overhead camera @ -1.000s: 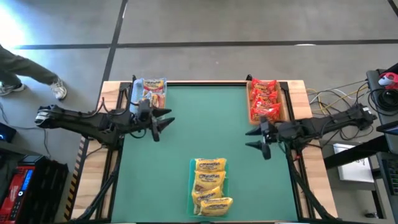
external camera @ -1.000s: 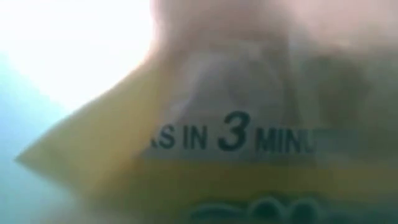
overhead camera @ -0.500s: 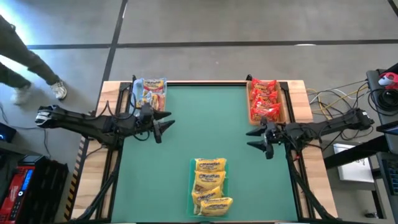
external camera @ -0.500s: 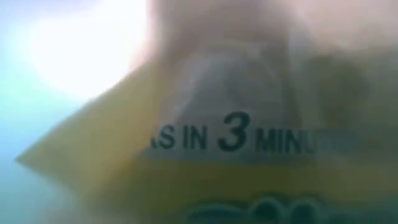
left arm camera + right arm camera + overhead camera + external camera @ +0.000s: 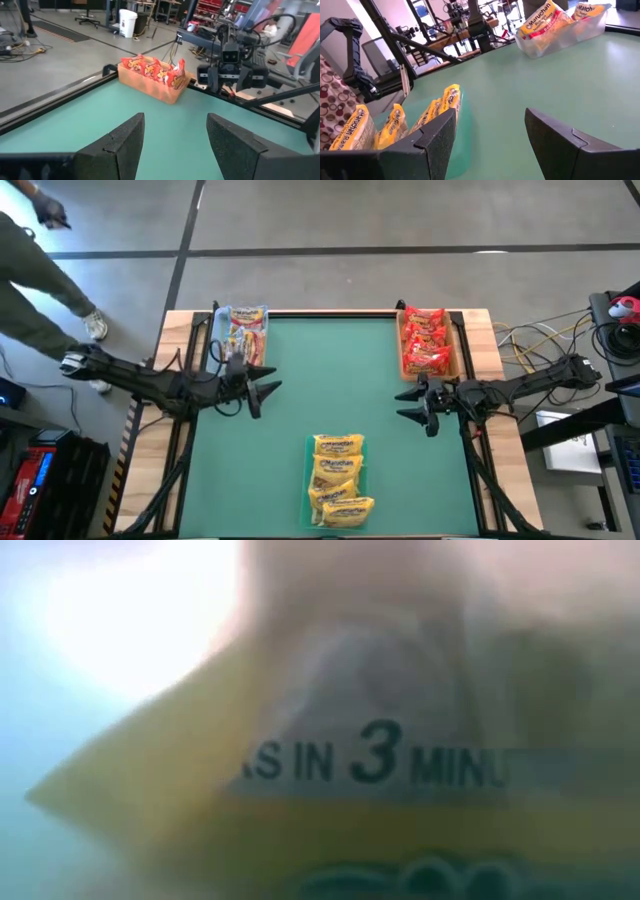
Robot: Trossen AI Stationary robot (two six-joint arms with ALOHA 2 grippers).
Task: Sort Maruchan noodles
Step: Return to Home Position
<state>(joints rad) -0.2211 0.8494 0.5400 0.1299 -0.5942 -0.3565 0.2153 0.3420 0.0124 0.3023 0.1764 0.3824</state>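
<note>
Green table [image 5: 330, 380] | yellow noodles [image 5: 338, 480] at front edge | person [image 5: 25, 290] on concrete floor [image 5: 400, 220]

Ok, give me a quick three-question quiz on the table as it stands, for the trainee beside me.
1. True or false: the left gripper is holding a packet.
2. Which packets fill the green tray at the middle of the table's near edge? A red, B yellow, C orange-and-white.
3. Fill in: the right gripper sits nearest the tray of ___ packets.
Key: 1 false, its fingers are open and empty. 2 B, the yellow packets. 3 the red packets.
</note>
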